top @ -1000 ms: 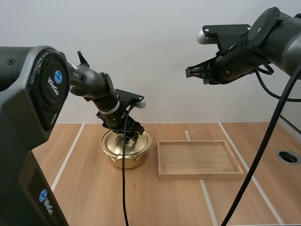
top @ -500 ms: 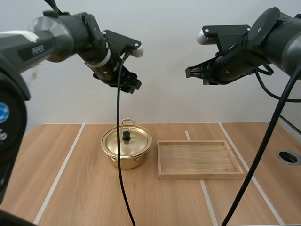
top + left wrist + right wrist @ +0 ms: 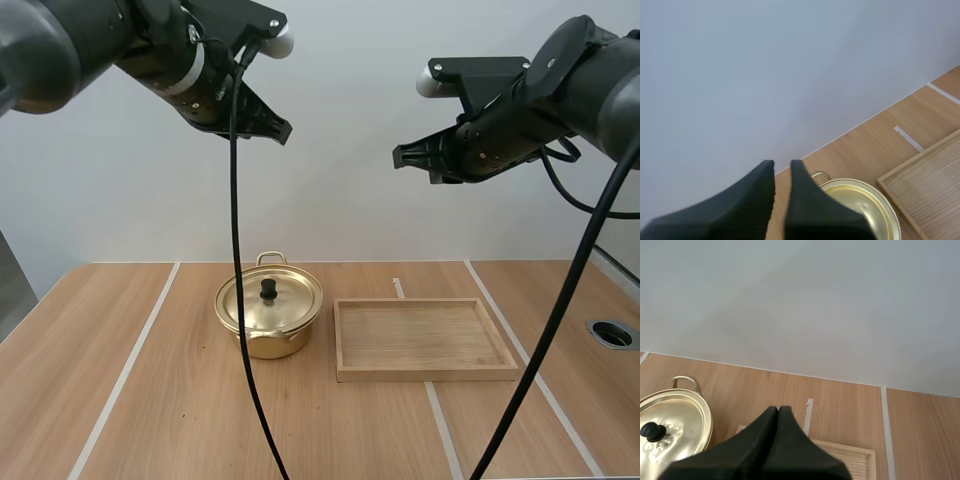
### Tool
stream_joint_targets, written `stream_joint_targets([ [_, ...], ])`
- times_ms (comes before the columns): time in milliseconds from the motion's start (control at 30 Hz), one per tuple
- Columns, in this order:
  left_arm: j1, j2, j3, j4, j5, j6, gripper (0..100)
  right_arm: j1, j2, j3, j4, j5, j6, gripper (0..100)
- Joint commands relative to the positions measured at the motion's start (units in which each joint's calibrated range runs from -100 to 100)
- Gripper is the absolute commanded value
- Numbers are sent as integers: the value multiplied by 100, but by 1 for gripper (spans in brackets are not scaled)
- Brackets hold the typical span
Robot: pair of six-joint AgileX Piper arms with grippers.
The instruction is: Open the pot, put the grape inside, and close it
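The golden pot [image 3: 268, 318] stands on the table left of centre, its lid with a black knob [image 3: 268, 289] on it. My left gripper [image 3: 281, 131] hangs high above the pot. In the left wrist view its fingertips [image 3: 782, 167] lie nearly together with only a thin slit and nothing between them, over the pot's rim [image 3: 860, 200]. My right gripper [image 3: 400, 157] is raised high over the tray, shut as one dark wedge [image 3: 778, 410], holding nothing. Beside that wedge sits the pot's lid [image 3: 670, 425].
A wooden tray [image 3: 425, 374] lies right of the pot with nothing in it; its corner [image 3: 930, 185] and its far rim [image 3: 860, 452] show in the wrist views. A round hole [image 3: 612, 333] sits at the table's right edge.
My left arm has lifted from the pot's lid to high above it, and its fingers have drawn together. The lid stays on the pot. The right arm has held still.
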State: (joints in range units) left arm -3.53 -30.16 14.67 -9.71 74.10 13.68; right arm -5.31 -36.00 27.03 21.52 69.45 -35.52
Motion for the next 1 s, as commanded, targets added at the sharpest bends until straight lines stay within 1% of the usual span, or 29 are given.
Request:
stream_joint_targets([
  [0, -4, -199, -50, 21, 8, -84, 0, -28, -81, 20, 86, 82, 17, 0],
  [167, -4, -597, -50, 21, 210, -84, 0, -28, -81, 20, 336, 400, 17, 0],
  [233, -4, -767, -50, -2, 208, -84, 0, -28, -81, 20, 527, 567, 43, 0],
  [333, -4, -1038, -50, -31, 387, -84, 0, -28, -106, 20, 864, 958, 329, 0],
  [400, -4, -1217, -50, -85, 443, -93, 0, -20, -132, 20, 1149, 1117, 146, 0],
  [500, -4, -1435, -50, -489, 472, -101, 0, -12, -215, 20, 1369, 1273, -171, 0],
  [533, -4, -1496, -50, -618, 576, -202, 0, -12, -275, 20, 1379, 1256, -171, 0],
  [600, -4, -1622, -18, -622, 659, -736, 0, -12, -416, 97, 1379, 1032, -171, 0],
  [700, -4, -1902, 248, -288, -91, -1426, 0, -12, -811, 429, 1379, 425, -171, 0],
  [800, -4, -2280, 705, 334, -906, -2115, 0, -12, -1318, 895, 1379, -70, -275, 0],
  [867, -4, -2518, 997, 696, -1052, -2451, 0, -12, -1597, 1238, 1379, -237, -396, 0],
  [967, -4, -2865, 1538, 1009, -1091, -2789, 0, -12, -1941, 1703, 1379, -514, -500, 0],
])
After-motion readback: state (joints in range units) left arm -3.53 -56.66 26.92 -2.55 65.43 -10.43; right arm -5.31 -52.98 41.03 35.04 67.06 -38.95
